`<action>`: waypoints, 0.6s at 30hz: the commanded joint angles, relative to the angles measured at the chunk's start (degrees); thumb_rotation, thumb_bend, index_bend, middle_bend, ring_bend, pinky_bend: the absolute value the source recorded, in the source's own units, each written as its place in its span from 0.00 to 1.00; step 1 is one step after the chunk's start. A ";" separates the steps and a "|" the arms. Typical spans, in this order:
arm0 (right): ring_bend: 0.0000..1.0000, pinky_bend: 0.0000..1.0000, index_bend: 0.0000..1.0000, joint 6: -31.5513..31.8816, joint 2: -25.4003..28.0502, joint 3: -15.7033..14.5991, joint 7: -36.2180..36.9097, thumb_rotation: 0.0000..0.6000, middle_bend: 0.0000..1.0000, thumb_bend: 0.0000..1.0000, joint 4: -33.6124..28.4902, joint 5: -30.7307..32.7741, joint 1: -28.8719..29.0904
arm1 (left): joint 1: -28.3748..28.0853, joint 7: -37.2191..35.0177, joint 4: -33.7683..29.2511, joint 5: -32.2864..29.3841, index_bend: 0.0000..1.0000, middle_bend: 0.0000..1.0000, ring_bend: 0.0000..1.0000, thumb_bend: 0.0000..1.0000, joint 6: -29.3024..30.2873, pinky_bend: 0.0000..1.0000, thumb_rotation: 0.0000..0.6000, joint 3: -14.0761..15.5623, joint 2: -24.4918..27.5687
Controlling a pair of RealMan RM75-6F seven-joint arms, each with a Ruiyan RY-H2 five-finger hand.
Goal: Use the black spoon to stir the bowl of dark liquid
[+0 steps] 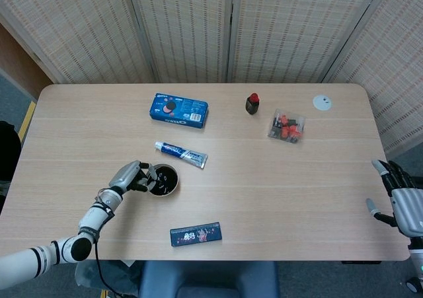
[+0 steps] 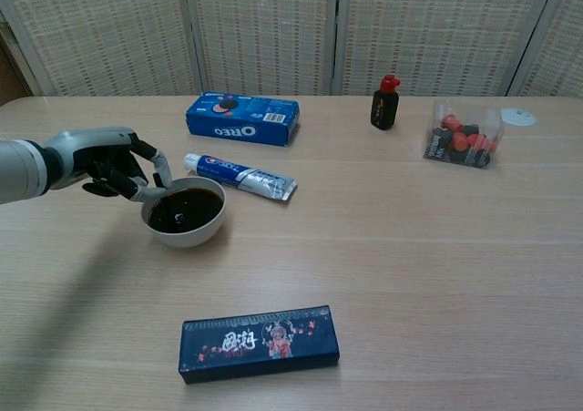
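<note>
Dark printed box [image 2: 259,343]: nearest the robot, lying flat on the surface [image 2: 437,274], well apart from the bowl; not part of the task.
Right hand [image 1: 404,202]: off the near right edge of the surface in the head view, fingers apart, nothing in it; idle.
Step in hand: stirring, judged from the left hand poised at the bowl's rim. Progress cannot be read from the liquid itself.
Bowl [image 2: 185,213]: white, upright, left of centre, filled with dark liquid [image 2: 187,208]; a small pale spot shows on the liquid in the chest view.
Left hand [image 2: 107,163]: at the bowl's left rim, fingers [image 2: 146,189] curled in narrow, tips at or just over the rim.
Black spoon: cannot be made out with certainty in either view. The curled fingers suggest a thin handle pinched there, but dark fingers against dark liquid hide it. Whether the hand holds it, cannot tell.
Spoon relative to fingers: if held, it would run from the fingertips down into the left side of the liquid; this is a judgement only.
Next move: a circling sweep of the wrist with the tip kept below the rim, gently enough that liquid does not slop out or the light bowl slide.
Toothpaste tube [image 2: 241,176]: just beyond the bowl, near but apart.
Oreo box [image 2: 242,118]: farther back.
Small dark bottle with red cap [image 2: 385,102] and clear bag of red and dark pieces [image 2: 464,137]: far right, well apart.
</note>
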 commanded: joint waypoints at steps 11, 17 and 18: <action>0.00 0.13 0.00 0.85 -0.10 -0.25 0.93 1.00 0.10 0.33 0.77 0.32 -0.85 | -2.75 0.69 1.39 -0.78 0.64 1.00 1.00 0.43 1.06 1.00 1.00 -1.61 -3.76; 0.00 0.13 0.00 1.00 -0.20 -0.34 1.16 1.00 0.10 0.33 1.02 0.49 -1.13 | -4.04 2.35 5.70 -3.73 0.64 1.00 1.00 0.43 1.79 1.00 1.00 -2.16 -5.56; 0.00 0.13 0.00 1.01 -0.19 -0.34 1.16 1.00 0.10 0.33 1.02 0.50 -1.15 | -4.00 2.56 6.29 -4.17 0.64 1.00 1.00 0.43 2.00 1.00 1.00 -2.15 -5.60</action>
